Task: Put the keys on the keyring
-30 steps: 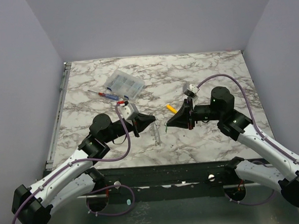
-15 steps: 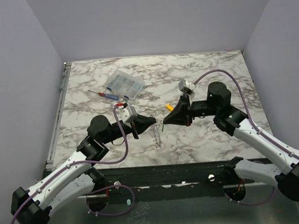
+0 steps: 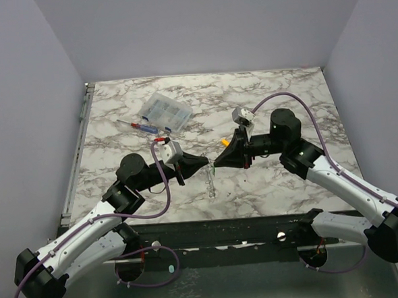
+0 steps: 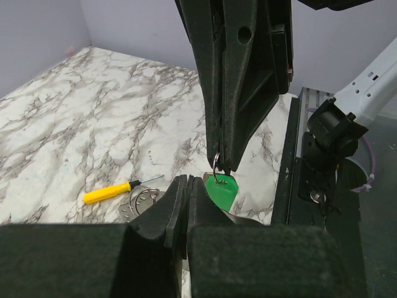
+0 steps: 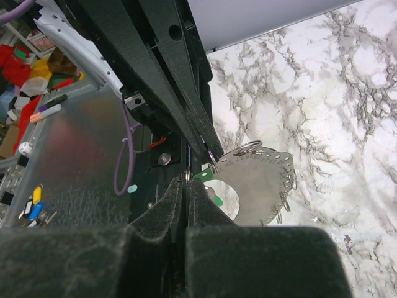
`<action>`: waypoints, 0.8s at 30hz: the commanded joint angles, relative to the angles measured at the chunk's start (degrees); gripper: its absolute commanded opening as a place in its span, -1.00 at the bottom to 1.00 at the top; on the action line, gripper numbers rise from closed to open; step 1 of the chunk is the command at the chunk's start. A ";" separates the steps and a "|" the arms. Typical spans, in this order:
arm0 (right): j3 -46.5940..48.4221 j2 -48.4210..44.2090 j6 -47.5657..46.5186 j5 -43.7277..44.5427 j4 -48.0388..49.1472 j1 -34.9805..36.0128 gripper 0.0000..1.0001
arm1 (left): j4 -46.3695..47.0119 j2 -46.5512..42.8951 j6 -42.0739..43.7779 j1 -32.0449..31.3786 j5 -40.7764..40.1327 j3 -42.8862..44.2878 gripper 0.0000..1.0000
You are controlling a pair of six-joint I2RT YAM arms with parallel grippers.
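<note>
top: overhead, from behind | wrists: close, facing each other | shared: key (image 4: 221, 189)

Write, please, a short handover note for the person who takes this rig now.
Left gripper: shut. Right gripper: shut. Their tips meet.
The green key hangs between the tips; which gripper carries it is unclear.
The keyring hangs from the left gripper, just below them in the top view.
Done: key is off the table. Left: thread it onto the keyring.

Smooth, glossy green plastic key (image 4: 222, 190)
</note>
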 commanded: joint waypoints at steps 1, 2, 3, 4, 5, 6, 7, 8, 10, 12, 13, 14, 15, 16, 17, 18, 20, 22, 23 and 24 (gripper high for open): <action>1.68 0.04 -0.05 1.16 1.34 0.79 -0.99 | 2.32 -0.23 -0.24 -0.44 1.02 0.99 -1.00; 1.71 0.04 0.09 1.30 1.60 0.83 -0.99 | 2.30 -0.20 -0.20 -0.45 1.02 0.97 -1.00; 1.68 0.13 0.22 1.51 1.85 0.89 -0.99 | 2.28 -0.19 -0.25 -0.51 0.90 1.03 -1.00; 1.74 0.26 0.37 1.75 2.04 0.97 -0.99 | 2.28 -0.18 -0.26 -0.53 0.70 0.99 -1.00; 1.69 0.42 0.45 2.01 2.17 1.01 -0.99 | 2.20 -0.06 -0.28 -0.54 0.46 0.98 -1.00; 1.90 0.66 0.56 2.39 2.19 1.02 -0.99 | 2.19 0.05 -0.42 -0.48 0.27 1.03 -1.00; 1.98 0.79 0.73 3.03 2.20 1.04 -0.99 | 2.21 0.07 -0.43 -0.53 0.22 0.97 -1.00; 2.09 0.94 0.90 3.59 2.24 1.10 -0.99 | 2.22 0.07 -0.34 -0.48 0.18 1.03 -1.00; 2.04 1.07 1.27 4.52 2.52 1.09 -0.99 | 2.19 0.04 -0.30 -0.60 0.06 1.00 -1.00; 1.93 1.26 1.52 5.09 2.59 1.15 -0.99 | 2.10 0.05 -0.31 -0.54 -0.07 1.04 -1.00; 1.89 1.34 1.63 5.42 2.71 1.18 -0.99 | 2.11 0.07 -0.32 -0.60 -0.04 1.03 -1.00; 1.83 1.42 1.70 5.65 2.72 1.15 -0.99 | 2.13 0.03 -0.28 -0.53 -0.06 1.02 -1.00; 1.84 1.51 1.74 5.88 2.73 1.19 -0.99 | 2.11 0.07 -0.32 -0.57 -0.05 1.04 -1.00; 1.70 1.53 1.73 6.06 2.73 1.19 -0.99 | 2.04 0.07 -0.28 -0.56 -0.06 1.04 -1.00; 1.70 1.60 1.73 6.35 2.73 1.19 -0.99 | 2.02 0.12 -0.28 -0.57 -0.10 1.02 -1.00; 1.65 1.62 1.72 6.58 2.73 1.19 -0.99 | 2.02 0.11 -0.30 -0.54 -0.08 1.04 -1.00; 1.65 1.62 1.72 7.17 2.73 1.13 -0.99 | 2.02 0.07 -0.32 -0.52 -0.04 1.02 -1.00; 1.65 1.70 1.41 7.81 2.42 1.19 -0.99 | 2.06 0.03 -0.21 -0.54 -0.09 1.01 -1.00; 1.63 1.77 1.21 8.07 2.15 1.13 -0.99 | 2.02 -0.01 -0.26 -0.55 -0.18 1.04 -1.00; 1.66 1.79 1.03 8.34 1.83 1.11 -0.99 | 1.97 -0.02 -0.18 -0.57 -0.13 0.97 -1.00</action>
